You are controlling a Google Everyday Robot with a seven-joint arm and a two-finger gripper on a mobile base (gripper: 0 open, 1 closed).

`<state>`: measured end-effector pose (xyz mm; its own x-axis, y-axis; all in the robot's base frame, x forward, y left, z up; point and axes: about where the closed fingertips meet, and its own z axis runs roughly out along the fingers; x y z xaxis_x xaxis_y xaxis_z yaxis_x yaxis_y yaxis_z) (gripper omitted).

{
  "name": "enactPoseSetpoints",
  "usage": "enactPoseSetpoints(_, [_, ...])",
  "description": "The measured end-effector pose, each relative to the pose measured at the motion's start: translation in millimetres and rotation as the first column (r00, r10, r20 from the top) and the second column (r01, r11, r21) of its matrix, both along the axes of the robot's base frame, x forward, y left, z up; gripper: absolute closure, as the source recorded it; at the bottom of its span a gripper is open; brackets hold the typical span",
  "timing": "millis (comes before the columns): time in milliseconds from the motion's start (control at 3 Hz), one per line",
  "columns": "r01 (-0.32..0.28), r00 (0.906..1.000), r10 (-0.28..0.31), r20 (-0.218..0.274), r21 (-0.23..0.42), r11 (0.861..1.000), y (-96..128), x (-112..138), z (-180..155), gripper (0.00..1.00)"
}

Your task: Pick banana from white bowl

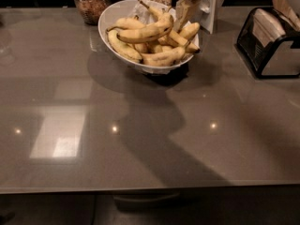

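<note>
Robot gripper [186, 11] hanging over the white bowl's [115, 11] far right side, its grip impossible to tell, bananas [145, 32] lying piled just beneath and leftward, jar [91, 1] sitting farther left, napkin holder [269, 43] standing rightward

The tool [184, 12] hangs over the right side of the bananas [143, 33] heaped in the white bowl [108, 17].
</note>
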<state>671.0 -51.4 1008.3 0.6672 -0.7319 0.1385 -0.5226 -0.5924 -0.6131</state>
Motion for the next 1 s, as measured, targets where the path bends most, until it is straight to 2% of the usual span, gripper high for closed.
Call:
enactPoseSetpoints(333, [-0.026, 0.9995, 0.026, -0.017, -0.034, 0.999, 5.8, 14.4, -13.4, 0.4])
enactPoseSetpoints(1000, [-0.06, 0.9968, 0.056, -0.057, -0.068, 0.996, 16.2, 30.1, -34.5, 0.38])
